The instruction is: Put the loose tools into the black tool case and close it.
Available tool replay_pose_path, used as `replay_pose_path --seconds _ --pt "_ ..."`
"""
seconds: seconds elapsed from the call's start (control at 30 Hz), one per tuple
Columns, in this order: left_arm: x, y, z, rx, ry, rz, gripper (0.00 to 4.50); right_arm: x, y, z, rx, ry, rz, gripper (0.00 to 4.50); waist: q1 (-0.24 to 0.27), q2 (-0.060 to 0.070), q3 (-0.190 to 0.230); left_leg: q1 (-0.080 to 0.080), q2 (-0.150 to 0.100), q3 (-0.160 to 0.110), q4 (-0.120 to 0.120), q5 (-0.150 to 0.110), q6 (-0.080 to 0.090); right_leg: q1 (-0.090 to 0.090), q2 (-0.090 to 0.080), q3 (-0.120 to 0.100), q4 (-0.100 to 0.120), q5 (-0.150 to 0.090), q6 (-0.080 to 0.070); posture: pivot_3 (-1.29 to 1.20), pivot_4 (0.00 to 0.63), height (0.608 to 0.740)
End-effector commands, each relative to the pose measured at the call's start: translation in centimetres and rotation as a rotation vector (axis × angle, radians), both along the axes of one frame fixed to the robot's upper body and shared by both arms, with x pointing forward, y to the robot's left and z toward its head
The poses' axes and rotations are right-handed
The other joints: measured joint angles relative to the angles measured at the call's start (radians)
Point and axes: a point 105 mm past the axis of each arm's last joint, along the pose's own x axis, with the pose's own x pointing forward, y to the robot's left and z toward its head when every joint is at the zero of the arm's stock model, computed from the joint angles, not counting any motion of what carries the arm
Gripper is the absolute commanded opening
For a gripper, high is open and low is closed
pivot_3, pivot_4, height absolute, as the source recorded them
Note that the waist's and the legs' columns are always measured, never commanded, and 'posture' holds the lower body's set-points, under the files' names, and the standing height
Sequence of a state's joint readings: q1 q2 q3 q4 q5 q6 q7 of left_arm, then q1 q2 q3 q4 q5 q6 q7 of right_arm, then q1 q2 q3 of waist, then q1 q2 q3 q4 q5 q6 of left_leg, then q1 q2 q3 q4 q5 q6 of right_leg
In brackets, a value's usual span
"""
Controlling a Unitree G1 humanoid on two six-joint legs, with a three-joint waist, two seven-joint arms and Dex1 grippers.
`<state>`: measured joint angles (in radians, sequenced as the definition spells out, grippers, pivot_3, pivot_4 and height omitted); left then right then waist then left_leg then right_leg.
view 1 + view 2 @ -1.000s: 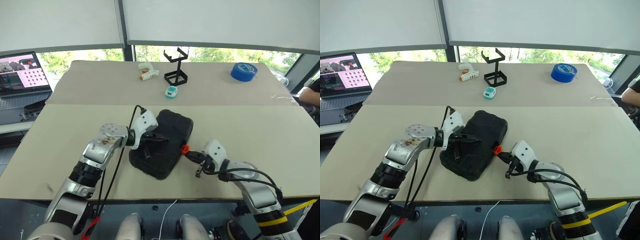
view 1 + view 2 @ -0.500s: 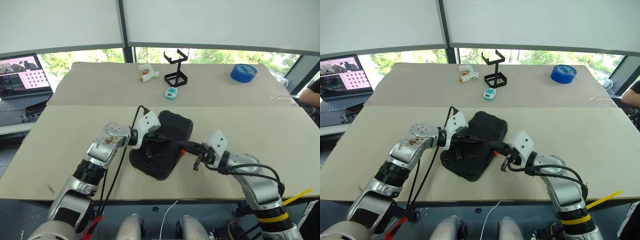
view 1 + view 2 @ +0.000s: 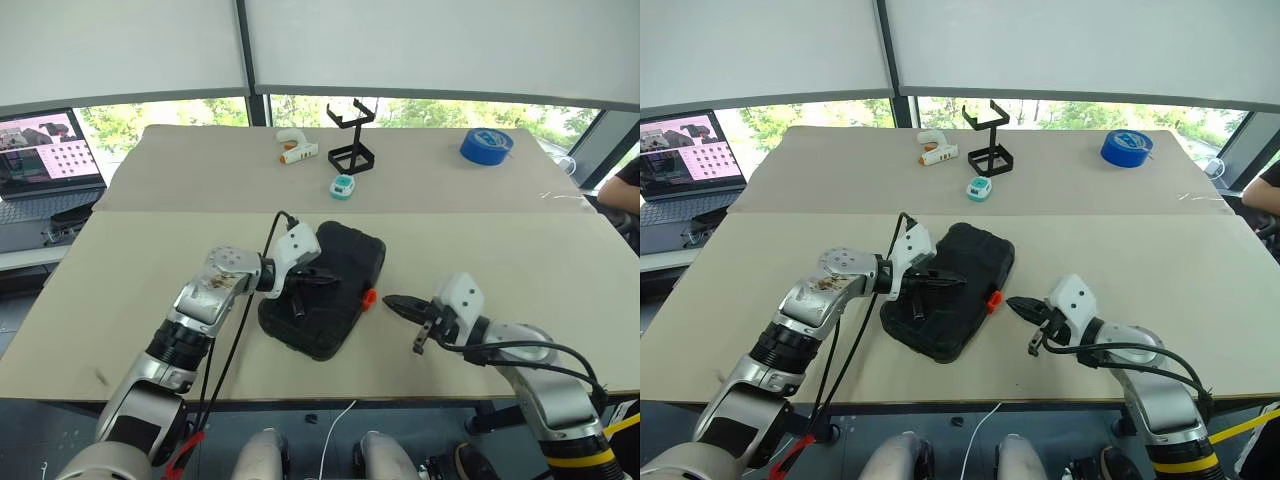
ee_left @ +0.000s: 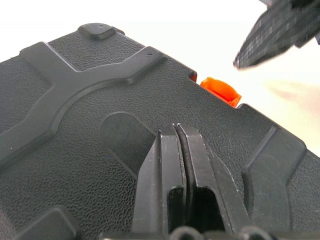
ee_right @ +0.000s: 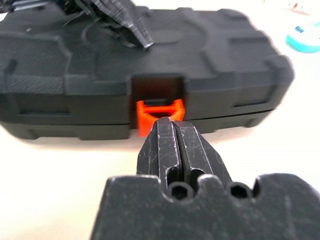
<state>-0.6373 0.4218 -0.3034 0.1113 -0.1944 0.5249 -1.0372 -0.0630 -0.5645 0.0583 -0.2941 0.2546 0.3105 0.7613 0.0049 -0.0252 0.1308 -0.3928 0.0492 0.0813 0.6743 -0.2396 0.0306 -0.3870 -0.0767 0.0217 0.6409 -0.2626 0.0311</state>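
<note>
on the near half of the bench (image 3: pixel 520 250) you have the black tool case (image 3: pixel 335 275) lying lid-up and shut, with no loose tools beside it, so the packing looks done. your left end effector (image 3: pixel 318 279) is clenched, empty, pressing on the lid. your right end effector (image 3: pixel 392 301) is clenched too, holding nothing, just beside the small orange latch (image 3: pixel 369 297). what's left, by my reading, is snapping that latch home.

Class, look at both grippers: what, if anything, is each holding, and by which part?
Nothing is held. The left gripper is shut, resting on the black tool case lid; the right gripper is shut, apart from the orange latch.
</note>
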Motion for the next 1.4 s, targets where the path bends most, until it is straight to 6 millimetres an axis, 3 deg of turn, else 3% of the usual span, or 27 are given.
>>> replay_pose_path --seconds 0.03,0.53,0.9,1.4 --pt "-1.3 1.2 -5.7 0.130 0.176 0.038 0.11 0.2 0.6 0.6 0.011 -0.028 0.019 0.00 0.001 0.000 0.000 0.000 0.000 0.000 0.000 0.000 0.000 0.000 0.000 0.000 0.000 0.000 0.000 0.00 0.150 0.740" --pt "-1.5 1.1 -5.7 0.122 0.186 0.046 0.11 1.1 3.1 0.9 0.055 -0.034 0.081 0.00 -0.005 -0.001 0.000 0.001 0.001 0.000 -0.002 0.000 0.000 0.000 0.000 0.001 0.000 -0.001 -0.001 0.00 0.150 0.740" --pt "-1.4 1.3 -5.6 0.124 0.182 0.051 0.11 1.8 2.0 0.0 -0.013 0.010 0.024 0.00 -0.014 -0.002 -0.001 0.003 0.000 0.000 -0.007 0.000 0.000 -0.001 0.000 0.004 -0.001 -0.001 -0.002 0.00 0.150 0.740" --pt "-1.4 1.4 -5.9 0.134 0.194 0.052 0.11 2.0 4.7 0.8 0.074 -0.001 0.094 0.00 -0.023 -0.003 -0.001 0.004 0.001 0.000 -0.010 0.000 0.000 -0.002 0.001 0.006 -0.002 -0.001 -0.002 0.00 0.150 0.740"
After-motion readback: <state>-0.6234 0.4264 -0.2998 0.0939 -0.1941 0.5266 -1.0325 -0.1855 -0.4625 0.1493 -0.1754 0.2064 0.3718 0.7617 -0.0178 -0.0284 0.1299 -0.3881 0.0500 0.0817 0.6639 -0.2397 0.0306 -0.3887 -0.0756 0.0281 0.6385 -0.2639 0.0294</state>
